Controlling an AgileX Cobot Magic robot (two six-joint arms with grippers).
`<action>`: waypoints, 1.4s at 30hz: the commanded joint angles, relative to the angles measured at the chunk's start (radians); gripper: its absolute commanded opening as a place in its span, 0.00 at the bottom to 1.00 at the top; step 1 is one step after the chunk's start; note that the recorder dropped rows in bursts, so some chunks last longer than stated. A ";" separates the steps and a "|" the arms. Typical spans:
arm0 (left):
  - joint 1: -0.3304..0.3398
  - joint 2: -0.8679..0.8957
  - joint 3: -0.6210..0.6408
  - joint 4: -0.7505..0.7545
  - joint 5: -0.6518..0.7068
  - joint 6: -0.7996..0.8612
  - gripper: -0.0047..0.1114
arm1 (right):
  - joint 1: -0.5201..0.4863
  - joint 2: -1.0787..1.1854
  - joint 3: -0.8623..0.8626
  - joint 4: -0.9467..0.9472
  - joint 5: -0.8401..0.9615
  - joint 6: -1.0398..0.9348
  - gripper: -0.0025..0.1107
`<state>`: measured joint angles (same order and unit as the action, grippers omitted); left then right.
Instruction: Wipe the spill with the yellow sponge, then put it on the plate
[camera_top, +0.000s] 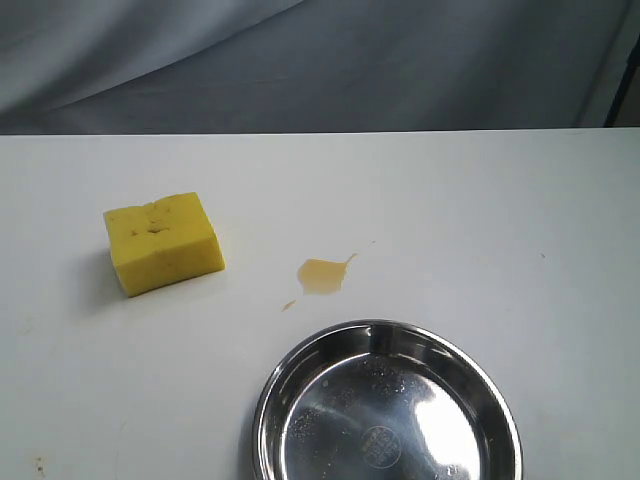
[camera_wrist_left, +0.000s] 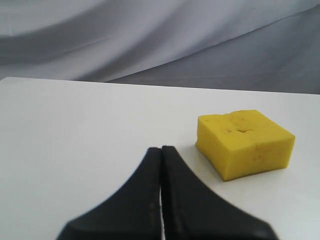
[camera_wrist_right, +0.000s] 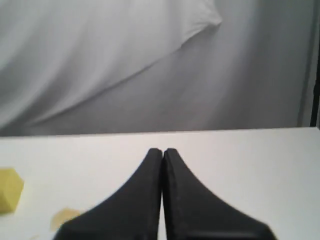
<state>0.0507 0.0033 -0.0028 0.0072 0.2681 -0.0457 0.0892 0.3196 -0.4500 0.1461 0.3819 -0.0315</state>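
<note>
The yellow sponge lies on the white table at the left, pitted face up. The amber spill sits right of it, its thin tail pointing up-right, a droplet beside it. The steel plate rests at the front, cut off by the frame's lower edge. Neither gripper shows in the exterior view. My left gripper is shut and empty, short of the sponge. My right gripper is shut and empty too, with the sponge and the spill off to one side.
The white table ends at a far edge against a grey cloth backdrop. A dark upright strip stands at the back right corner.
</note>
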 joint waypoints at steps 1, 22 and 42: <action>0.003 -0.003 0.003 -0.007 -0.002 -0.003 0.04 | 0.058 0.198 -0.111 0.034 0.076 -0.212 0.02; 0.003 -0.003 0.003 -0.007 -0.002 -0.003 0.04 | 0.486 1.294 -0.884 0.178 0.337 -0.425 0.02; 0.003 -0.003 0.003 -0.007 -0.002 -0.003 0.04 | 0.566 2.023 -1.773 0.190 0.559 -0.319 0.10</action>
<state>0.0507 0.0033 -0.0028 0.0072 0.2681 -0.0457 0.6474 2.2904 -2.1581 0.3352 0.9523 -0.3530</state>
